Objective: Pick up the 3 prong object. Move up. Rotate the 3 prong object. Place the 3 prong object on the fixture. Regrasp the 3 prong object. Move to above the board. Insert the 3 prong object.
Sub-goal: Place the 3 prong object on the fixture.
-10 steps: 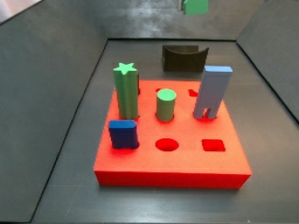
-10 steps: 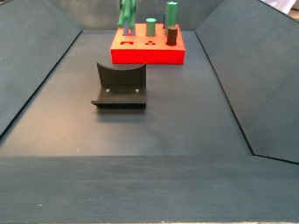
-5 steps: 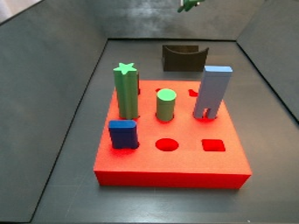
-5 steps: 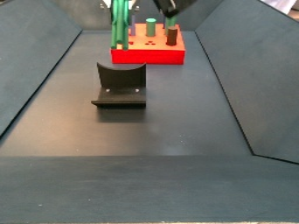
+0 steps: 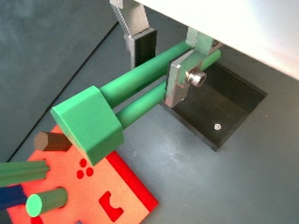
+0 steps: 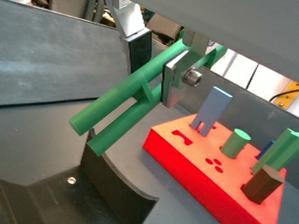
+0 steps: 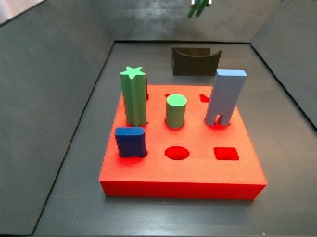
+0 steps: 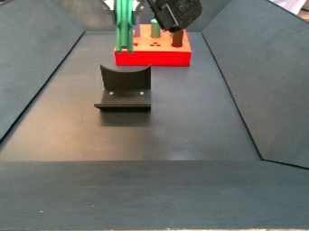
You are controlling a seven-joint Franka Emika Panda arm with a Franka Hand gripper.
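My gripper (image 5: 162,68) is shut on the 3 prong object (image 5: 122,87), a long slim green bar that runs crosswise between the silver fingers (image 5: 183,80). The bar (image 8: 123,27) hangs high above the floor, over the space between the fixture (image 8: 123,87) and the board (image 8: 154,55). Only the bar's tip (image 7: 198,7) shows at the upper edge of a side view. The dark fixture (image 5: 222,105) lies below the gripper (image 6: 158,68) in both wrist views. The red board (image 7: 186,171) has a free round hole and a free square hole near its front.
On the board stand a green star-topped post (image 7: 133,93), a short green cylinder (image 7: 176,111), a grey-blue arch block (image 7: 225,97) and a blue block (image 7: 130,142). A brown block (image 6: 263,184) shows too. Dark sloped walls (image 8: 42,81) enclose the floor.
The bar has turned with the gripper and shifted a little; only a slim tilted tip remains in one side view. The dark gripper body has swung into the other side view.
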